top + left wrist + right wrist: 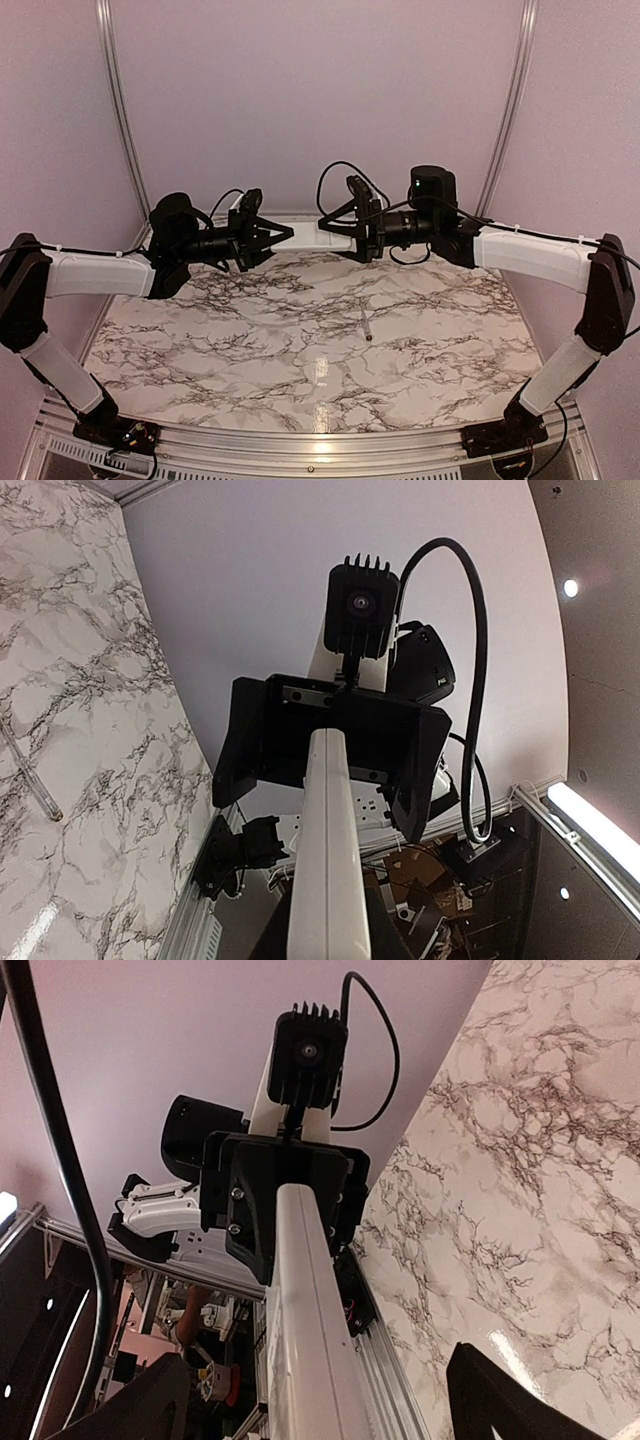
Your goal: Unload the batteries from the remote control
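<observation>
Gripper, left (288, 232): clamping one end of the small flat white plastic remote control (325, 880), holding it level in mid-air.
Gripper, right (325, 234): standing wide open around the opposite end, fingers (520, 1400) hanging clear of it.

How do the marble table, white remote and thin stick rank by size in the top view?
Largest: marble table.
Then: remote control, though held up nearer the camera.
Smallest: thin stick.

A robot test cell: marble-patterned table (250, 340) boxed in by plain lilac walls (300, 90) and aluminium rails (117, 100).
</observation>
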Available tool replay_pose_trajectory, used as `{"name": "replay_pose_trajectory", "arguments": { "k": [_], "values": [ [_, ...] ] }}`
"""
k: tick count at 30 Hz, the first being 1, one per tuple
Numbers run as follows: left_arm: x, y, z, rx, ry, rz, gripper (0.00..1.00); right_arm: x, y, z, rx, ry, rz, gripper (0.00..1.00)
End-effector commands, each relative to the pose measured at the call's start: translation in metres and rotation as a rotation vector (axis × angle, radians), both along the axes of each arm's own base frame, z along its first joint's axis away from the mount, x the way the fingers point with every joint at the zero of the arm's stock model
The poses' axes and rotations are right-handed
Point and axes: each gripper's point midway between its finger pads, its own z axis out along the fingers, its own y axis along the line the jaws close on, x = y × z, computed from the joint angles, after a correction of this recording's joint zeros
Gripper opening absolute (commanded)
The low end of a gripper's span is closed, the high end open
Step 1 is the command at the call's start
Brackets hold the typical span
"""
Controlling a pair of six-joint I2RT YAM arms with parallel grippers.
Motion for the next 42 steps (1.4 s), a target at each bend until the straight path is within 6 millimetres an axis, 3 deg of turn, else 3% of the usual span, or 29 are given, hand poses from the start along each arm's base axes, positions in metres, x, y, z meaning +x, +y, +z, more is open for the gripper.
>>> {"name": "replay_pose_trajectory", "arguments": {
  "k": [1,3,16,29,42],
  "values": [
    [-0.006,0.006,0.013,-0.002,-0.042,0.014,0.00,0.006,-0.003,0.002,-0.103,-0.048,-0.037,0.90],
    [-0.004,0.009,0.012,0.007,-0.046,0.019,0.00,0.009,-0.010,-0.005,-0.173,-0.038,-0.073,0.91],
    [0.005,0.005,-0.002,0.059,-0.036,0.021,0.00,0.009,-0.026,0.009,-0.265,-0.059,-0.132,0.93],
    [0.010,0.003,-0.005,0.080,-0.034,0.036,0.00,0.016,-0.040,0.001,-0.441,-0.030,-0.189,0.77],
    [0.015,0.002,-0.011,0.080,0.001,0.056,0.00,0.018,-0.036,-0.006,-0.462,0.010,-0.205,0.70]
  ]
}}
